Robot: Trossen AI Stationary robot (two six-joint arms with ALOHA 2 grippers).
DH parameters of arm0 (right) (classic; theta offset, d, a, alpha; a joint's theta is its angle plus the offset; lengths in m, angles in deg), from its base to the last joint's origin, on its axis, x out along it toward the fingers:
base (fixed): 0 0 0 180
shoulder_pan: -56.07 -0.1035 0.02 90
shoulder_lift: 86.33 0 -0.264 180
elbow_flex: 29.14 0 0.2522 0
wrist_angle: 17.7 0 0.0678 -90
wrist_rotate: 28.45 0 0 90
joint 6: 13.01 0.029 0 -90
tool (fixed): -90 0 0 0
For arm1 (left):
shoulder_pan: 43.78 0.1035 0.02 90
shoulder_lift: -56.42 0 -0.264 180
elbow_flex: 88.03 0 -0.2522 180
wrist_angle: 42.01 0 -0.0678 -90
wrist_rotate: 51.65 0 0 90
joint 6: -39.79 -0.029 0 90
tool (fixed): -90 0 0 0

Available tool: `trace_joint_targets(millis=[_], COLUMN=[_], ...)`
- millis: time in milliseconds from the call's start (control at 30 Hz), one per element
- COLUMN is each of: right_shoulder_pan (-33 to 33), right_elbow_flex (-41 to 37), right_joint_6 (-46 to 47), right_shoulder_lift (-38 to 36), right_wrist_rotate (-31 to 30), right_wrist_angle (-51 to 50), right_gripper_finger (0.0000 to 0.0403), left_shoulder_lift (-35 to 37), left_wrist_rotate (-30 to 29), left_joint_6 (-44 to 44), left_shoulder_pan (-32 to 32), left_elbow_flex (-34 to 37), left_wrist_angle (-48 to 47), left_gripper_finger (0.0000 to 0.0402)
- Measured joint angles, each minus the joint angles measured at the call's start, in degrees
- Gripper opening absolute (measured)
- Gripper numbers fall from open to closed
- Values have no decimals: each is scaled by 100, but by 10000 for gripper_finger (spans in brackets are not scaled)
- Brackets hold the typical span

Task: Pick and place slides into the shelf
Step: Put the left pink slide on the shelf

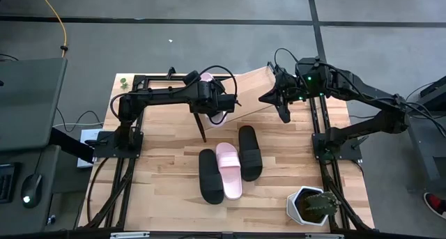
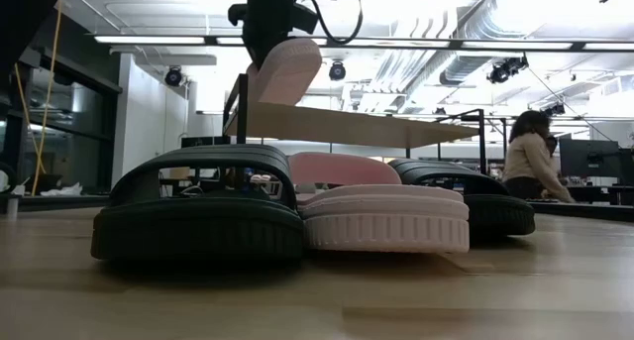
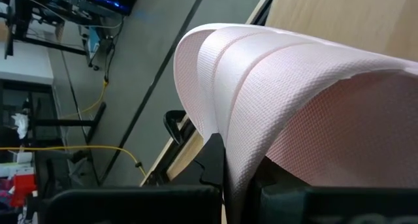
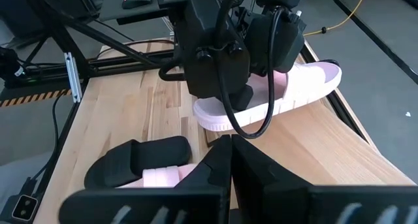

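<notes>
My left gripper [image 1: 217, 105] is shut on a pale pink slide [image 4: 294, 87] over the left end of the slanted wooden shelf [image 1: 254, 86]. Whether the slide touches the board does not show. Three more slides lie flat on their soles, side by side on the tabletop: a black one [image 1: 210, 175], a pink one [image 1: 228, 169] and another black one [image 1: 249, 152]. My right gripper [image 4: 228, 162] is shut on nothing and hovers above the shelf's right end. My left gripper pinches the pink slide's broad strap [image 3: 238, 159] between its two fingers, near the slide's middle. The fingers come slanting down from above. The slide is tilted in the hold, one end [image 2: 297, 51] raised above the other, clear of the tabletop.
A potted plant in a white pot [image 1: 310, 204] stands at the table's near right corner. The shelf's black frame [image 2: 241, 107] rises behind the three slides. A person [image 2: 530, 157] sits in the room beyond the table.
</notes>
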Motion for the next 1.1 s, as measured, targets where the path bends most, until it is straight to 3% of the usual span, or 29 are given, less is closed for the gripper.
trace_joint_targets(millis=[733, 1100], right_shoulder_pan=[0, 0], right_elbow_flex=[0, 0], right_joint_6=[16, 18], right_shoulder_lift=[0, 0], right_wrist_rotate=[1, 0], right_wrist_angle=[-138, -237], right_gripper_finger=[0, 0], left_shoulder_lift=[0, 7], left_wrist_rotate=[72, 27], left_joint_6=[-110, -88], left_shoulder_pan=[2, 74], left_elbow_flex=[7, 762], left_wrist_angle=[1, 20], left_gripper_finger=[3, 3])
